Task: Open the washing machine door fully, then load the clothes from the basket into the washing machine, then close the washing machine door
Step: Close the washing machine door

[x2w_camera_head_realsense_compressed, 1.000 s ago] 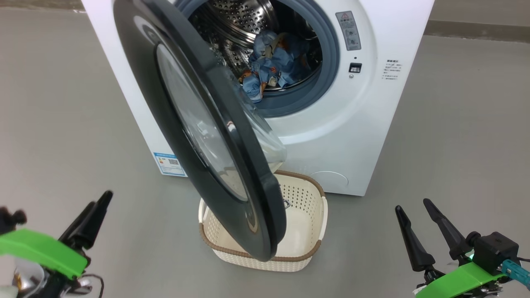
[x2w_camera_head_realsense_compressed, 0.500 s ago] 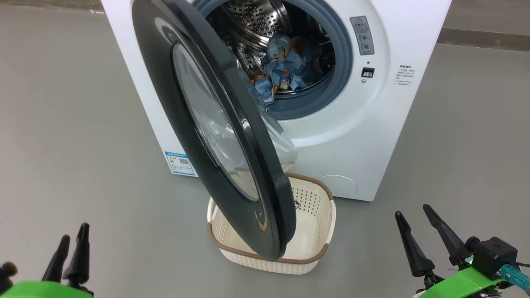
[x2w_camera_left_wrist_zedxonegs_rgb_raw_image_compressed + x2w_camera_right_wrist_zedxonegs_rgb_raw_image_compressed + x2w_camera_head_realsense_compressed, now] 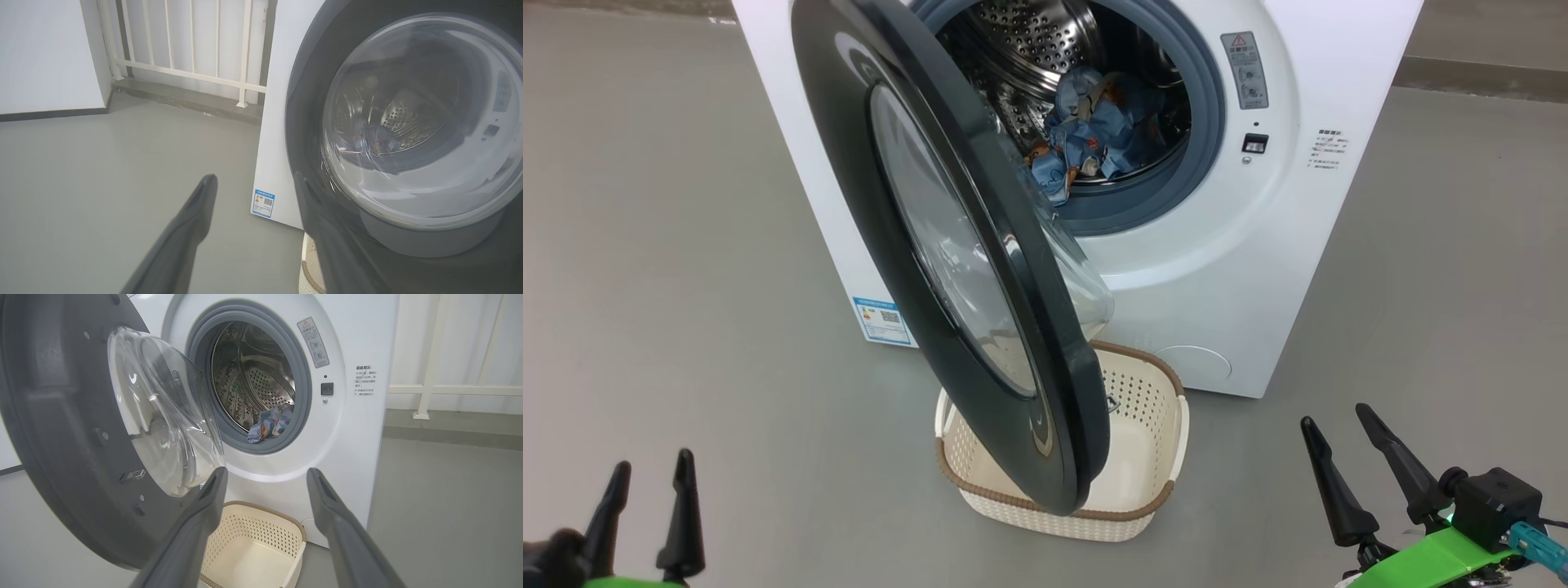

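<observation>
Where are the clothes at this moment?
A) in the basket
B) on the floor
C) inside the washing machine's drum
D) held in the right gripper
C: the clothes lie heaped in the drum of the washing machine, with the washing machine door open.

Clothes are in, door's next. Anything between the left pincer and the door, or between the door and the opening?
Nothing visible stands between the left pincer and the washing machine door. In its closing path, the clothes lie far forward, one fold seemingly on the seal at its lower lip; it may catch. The basket stands below the door.
</observation>
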You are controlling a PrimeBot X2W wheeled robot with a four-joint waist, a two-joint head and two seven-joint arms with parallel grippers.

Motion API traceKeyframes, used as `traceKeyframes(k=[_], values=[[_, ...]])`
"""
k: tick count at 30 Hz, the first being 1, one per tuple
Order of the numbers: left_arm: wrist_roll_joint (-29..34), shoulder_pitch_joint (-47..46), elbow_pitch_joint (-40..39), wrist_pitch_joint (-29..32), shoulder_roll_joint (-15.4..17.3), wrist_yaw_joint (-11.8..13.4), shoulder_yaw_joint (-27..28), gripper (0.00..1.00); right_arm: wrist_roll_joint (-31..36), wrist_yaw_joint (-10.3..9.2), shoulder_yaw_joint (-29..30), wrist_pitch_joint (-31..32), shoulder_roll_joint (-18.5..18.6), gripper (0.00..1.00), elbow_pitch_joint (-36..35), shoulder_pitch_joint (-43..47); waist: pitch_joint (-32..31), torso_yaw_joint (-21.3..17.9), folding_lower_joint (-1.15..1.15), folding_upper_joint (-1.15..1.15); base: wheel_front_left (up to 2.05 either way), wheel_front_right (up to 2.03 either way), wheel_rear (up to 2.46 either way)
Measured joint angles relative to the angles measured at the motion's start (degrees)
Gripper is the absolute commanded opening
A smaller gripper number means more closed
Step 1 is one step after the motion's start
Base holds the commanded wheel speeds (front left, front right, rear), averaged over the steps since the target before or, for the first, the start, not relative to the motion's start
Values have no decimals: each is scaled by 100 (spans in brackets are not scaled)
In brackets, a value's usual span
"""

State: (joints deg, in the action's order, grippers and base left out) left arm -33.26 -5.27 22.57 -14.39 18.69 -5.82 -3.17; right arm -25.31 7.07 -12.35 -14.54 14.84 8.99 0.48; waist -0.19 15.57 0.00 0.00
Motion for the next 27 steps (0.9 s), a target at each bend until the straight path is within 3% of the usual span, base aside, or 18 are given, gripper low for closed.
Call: traceKeyframes(k=[6, 12, 20, 27], values=[[1276, 307, -347, 0, -413, 40, 445, 100, 0, 0, 2, 0, -5, 100, 3, 0, -9, -39, 0, 0, 0, 0, 0], [1970, 464, -564, -1, -815, -20, 872, 100, 0, 0, 18, 0, -13, 100, 15, 1, -15, -85, 0, 0, 0, 0, 0], [2281, 573, -575, -2, -1061, -80, 1183, 100, 0, 0, 49, 0, -20, 100, 23, 4, -32, -141, 0, 0, 0, 0, 0], [2395, 573, -573, -2, -1077, -147, 1230, 100, 1, 0, 49, 0, -22, 100, 21, 5, -21, -272, 0, 0, 0, 0, 0]])
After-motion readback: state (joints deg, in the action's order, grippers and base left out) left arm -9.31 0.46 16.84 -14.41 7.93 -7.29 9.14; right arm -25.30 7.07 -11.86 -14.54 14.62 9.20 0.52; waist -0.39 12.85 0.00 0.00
